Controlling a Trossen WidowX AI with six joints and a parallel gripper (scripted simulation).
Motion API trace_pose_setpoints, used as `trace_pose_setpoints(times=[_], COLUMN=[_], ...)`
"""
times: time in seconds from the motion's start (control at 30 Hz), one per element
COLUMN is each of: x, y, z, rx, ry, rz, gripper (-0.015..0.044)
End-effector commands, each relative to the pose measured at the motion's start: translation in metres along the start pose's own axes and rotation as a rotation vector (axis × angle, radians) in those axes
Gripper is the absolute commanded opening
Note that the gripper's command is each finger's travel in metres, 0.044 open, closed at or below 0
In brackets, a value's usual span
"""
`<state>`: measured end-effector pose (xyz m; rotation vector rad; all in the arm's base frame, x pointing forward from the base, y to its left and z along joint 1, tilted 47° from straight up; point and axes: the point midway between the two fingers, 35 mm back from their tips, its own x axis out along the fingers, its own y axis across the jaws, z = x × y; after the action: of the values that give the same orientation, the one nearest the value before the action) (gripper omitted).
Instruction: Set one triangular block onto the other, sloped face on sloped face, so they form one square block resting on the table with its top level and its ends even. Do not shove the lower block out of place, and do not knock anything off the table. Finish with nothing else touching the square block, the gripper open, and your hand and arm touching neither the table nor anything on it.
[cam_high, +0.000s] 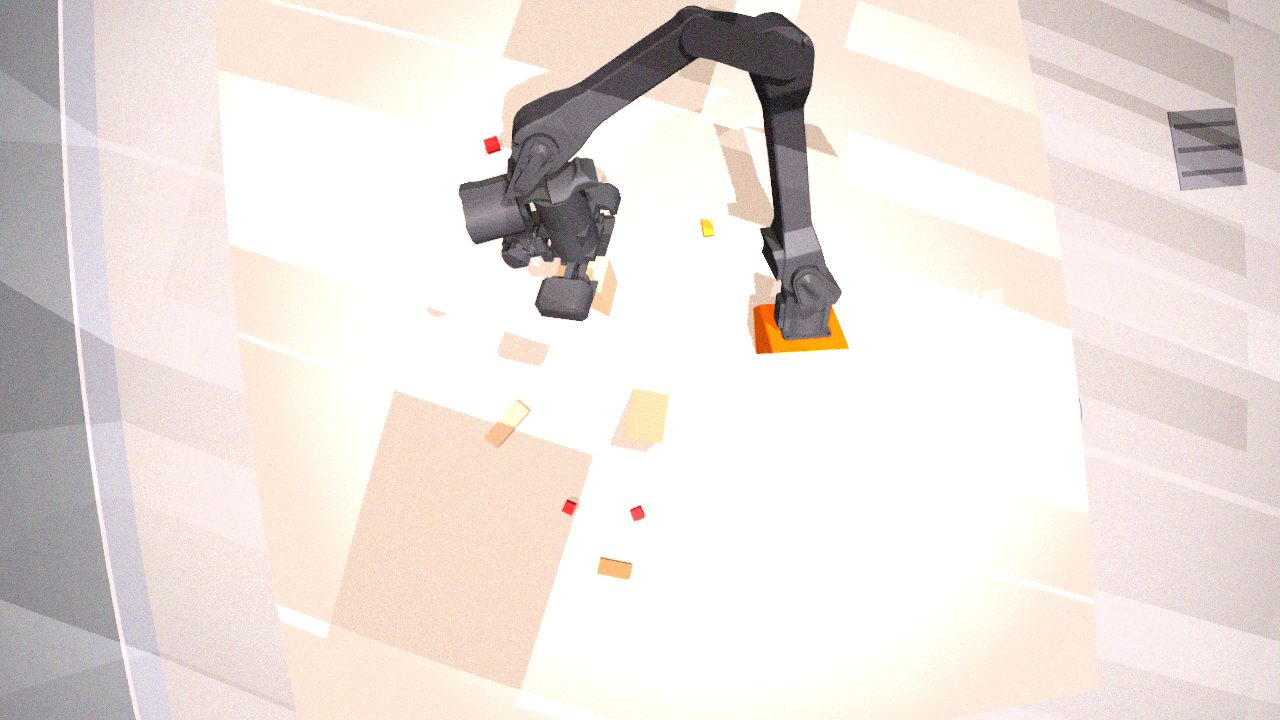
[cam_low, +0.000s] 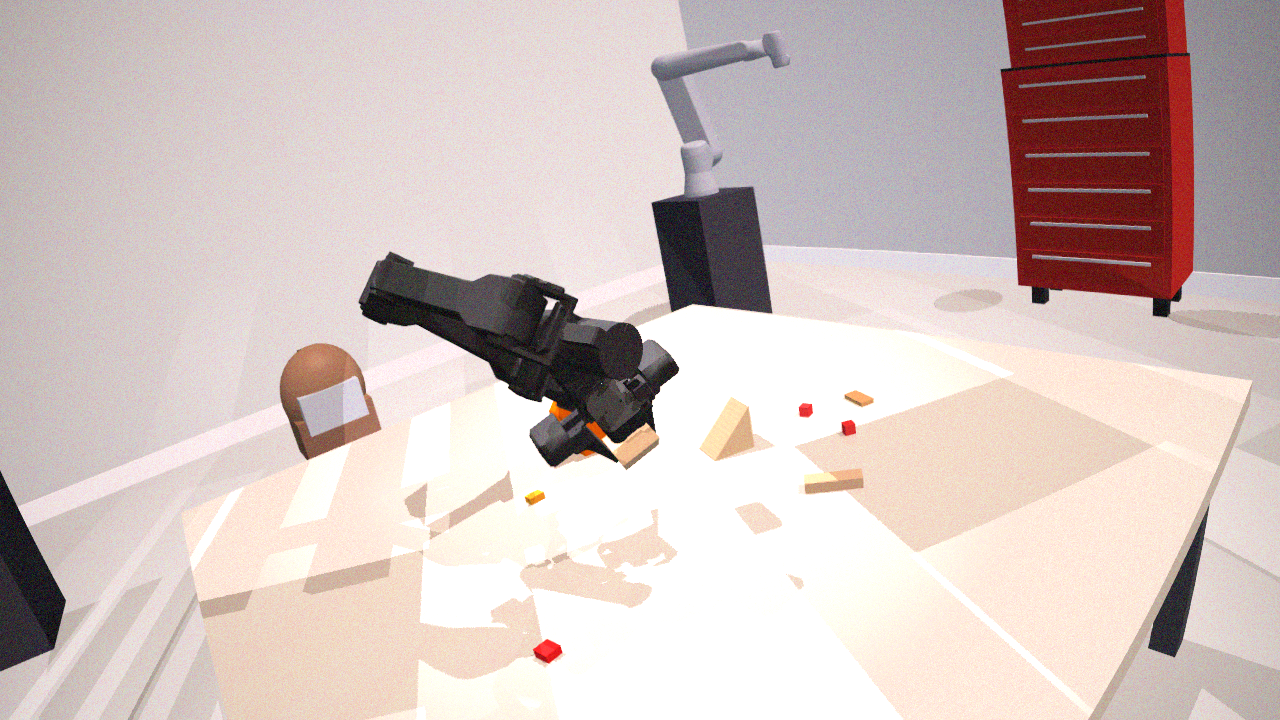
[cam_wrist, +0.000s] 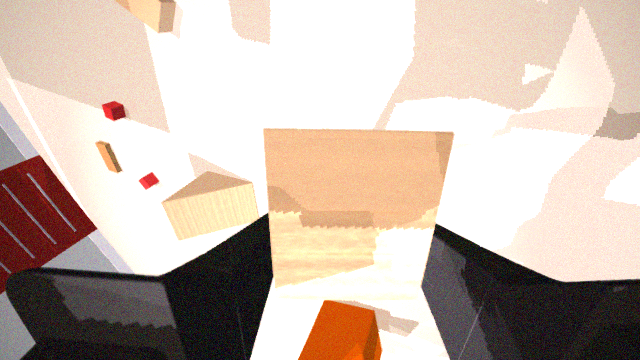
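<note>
I have one triangular block (cam_high: 605, 288) (cam_low: 637, 446) (cam_wrist: 357, 195) clamped between the fingers (cam_high: 581, 259) (cam_low: 634, 444), which stand apart at its two opposite sides. It is pale, plain-looking wood with a faint grain. My wrist view gives me a broad, nearly square face with crisp edges, mottled by light and shadow. From the exterior I see it tilted and raised off the table (cam_high: 805, 537) (cam_low: 1029, 465) (cam_wrist: 300, 75), over on the arm's side of its mate. I can't tell its long axis with certainty, as the fingers and arm cover part of it.

The second triangular block (cam_high: 646, 415) (cam_low: 729, 431) (cam_wrist: 212, 210) rests on the table, apart from the one I hold. Its wood is light yellow, with fine parallel grain lines on the sloped face. In the exterior view its narrow edge points up, the slope runs down toward the lower left, and a triangular end shows on the right. From the top, its outline is longer up and down the view than across, leaning slightly. The sloped faces are not together, so the square block is unmade.
</note>
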<state>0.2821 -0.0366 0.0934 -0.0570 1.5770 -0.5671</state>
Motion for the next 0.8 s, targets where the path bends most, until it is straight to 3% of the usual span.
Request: trace_pose_setpoints(times=[0.0, 0.77], x=[0.0015, -0.0011], y=[0.0010, 0.0060], z=[-0.0011, -0.0010], rx=[-0.109, -0.874], ry=[0.001, 0.022], rz=[-0.033, -0.258], gripper=[0.0000, 0.0000])
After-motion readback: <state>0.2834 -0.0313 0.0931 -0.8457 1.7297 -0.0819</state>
